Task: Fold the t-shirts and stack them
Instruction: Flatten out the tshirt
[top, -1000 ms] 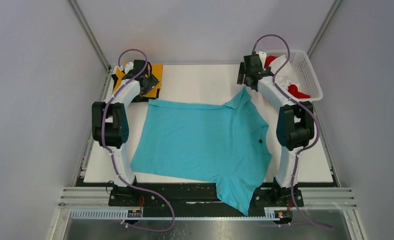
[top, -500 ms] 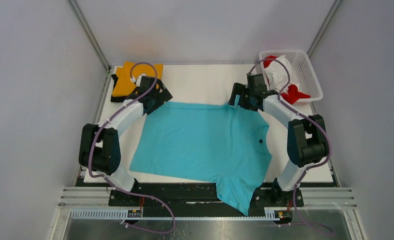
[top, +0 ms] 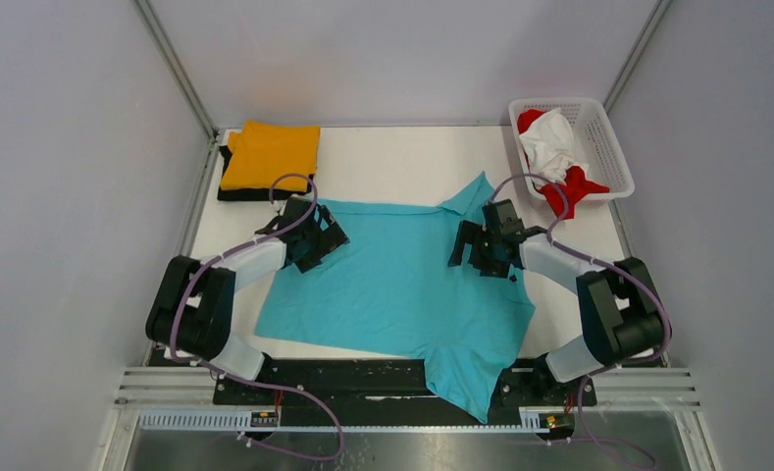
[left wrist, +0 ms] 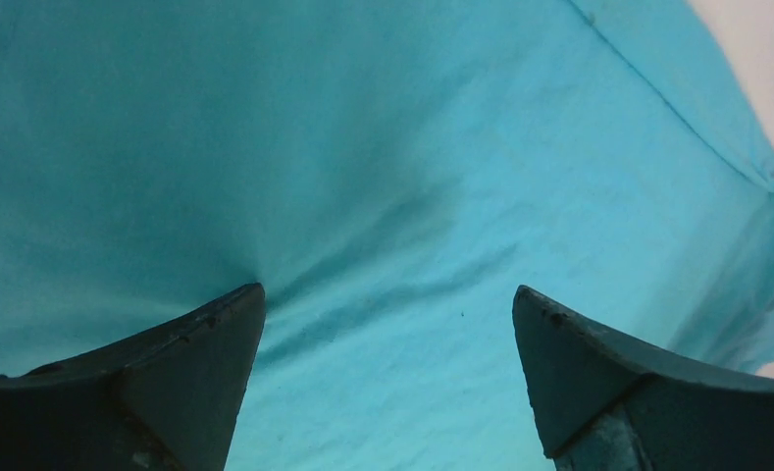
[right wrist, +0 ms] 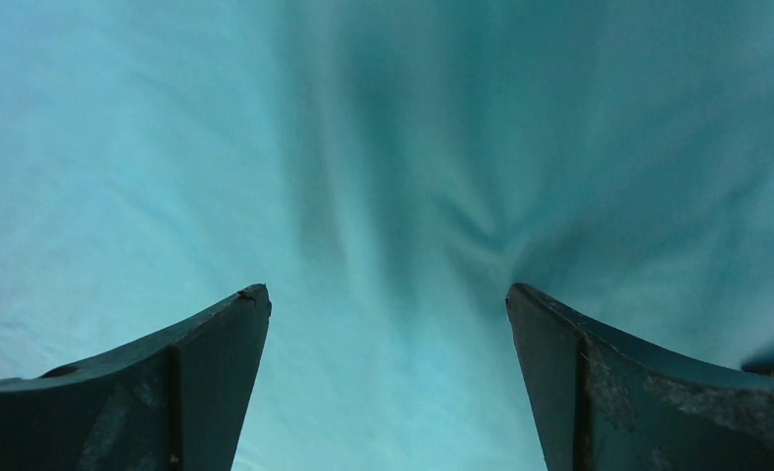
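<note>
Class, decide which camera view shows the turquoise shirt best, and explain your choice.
The top external view: the whole turquoise shirt shows, spread flat on the table, one sleeve reaching past the near edge. Each wrist view shows only a close-up patch of its creased cloth.

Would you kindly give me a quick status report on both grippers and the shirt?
Both open: left gripper, right gripper, tips at turquoise cloth t-shirt. Shirt spread out, unfolded. Nothing in the way.

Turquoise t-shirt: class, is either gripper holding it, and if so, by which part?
Nothing is held. The left gripper and right gripper both stand open over the turquoise t-shirt, with no cloth pinched between their fingers.
</note>
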You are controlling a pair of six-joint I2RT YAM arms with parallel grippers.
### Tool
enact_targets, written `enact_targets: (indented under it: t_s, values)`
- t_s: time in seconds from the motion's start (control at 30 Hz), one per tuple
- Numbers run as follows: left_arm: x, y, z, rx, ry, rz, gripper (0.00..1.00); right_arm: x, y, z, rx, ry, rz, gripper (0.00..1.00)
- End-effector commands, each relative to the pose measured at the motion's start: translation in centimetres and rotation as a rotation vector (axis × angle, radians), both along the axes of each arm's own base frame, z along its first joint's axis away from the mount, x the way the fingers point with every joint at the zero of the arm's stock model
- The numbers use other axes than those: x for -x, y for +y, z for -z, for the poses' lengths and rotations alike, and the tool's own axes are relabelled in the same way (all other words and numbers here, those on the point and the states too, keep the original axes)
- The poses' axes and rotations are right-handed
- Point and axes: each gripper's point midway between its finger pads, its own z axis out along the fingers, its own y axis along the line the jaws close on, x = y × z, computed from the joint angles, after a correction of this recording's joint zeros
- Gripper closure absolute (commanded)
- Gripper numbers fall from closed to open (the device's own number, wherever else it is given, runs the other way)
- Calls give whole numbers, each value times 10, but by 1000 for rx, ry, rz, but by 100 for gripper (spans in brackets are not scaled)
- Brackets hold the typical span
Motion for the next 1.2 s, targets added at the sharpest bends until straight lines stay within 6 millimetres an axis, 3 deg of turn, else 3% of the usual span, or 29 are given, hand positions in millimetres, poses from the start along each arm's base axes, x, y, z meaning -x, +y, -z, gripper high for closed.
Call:
enact_targets:
  t_s: [0.0, 0.2, 0.3, 0.37, 0.5, 0.6, 0.77, 0.9, 1.17]
  values:
    - [69, -3, 29, 43, 174, 22, 1, 61, -12, 17, -3, 148, 32, 0]
    - [132, 21, 26, -4, 216, -39, 1, 111, -32, 12, 35, 193, 52, 1]
    - [140, 24, 11, 18, 170, -41, 1, 126, -36, 6, 42, 202, 32, 1]
    - [129, 23, -10, 31, 87, -44, 1, 125, -33, -5, 22, 172, 12, 0]
    - [91, 22, -50, 22, -80, -54, 1, 85, -17, -42, -57, -24, -2, 1]
    - [62, 24, -68, -25, -139, -66, 1, 48, -1, -75, -125, -174, 3, 1]
    - [21, 44, -55, -80, -100, -157, 1, -4, 25, -99, -219, -276, 17, 1]
    - [-1, 60, -40, -83, -69, -209, 1, -34, 45, -98, -257, -264, 6, 1]
    - [-14, 93, -19, -185, -21, -292, 4, -76, 53, -83, -219, -255, 35, 1]
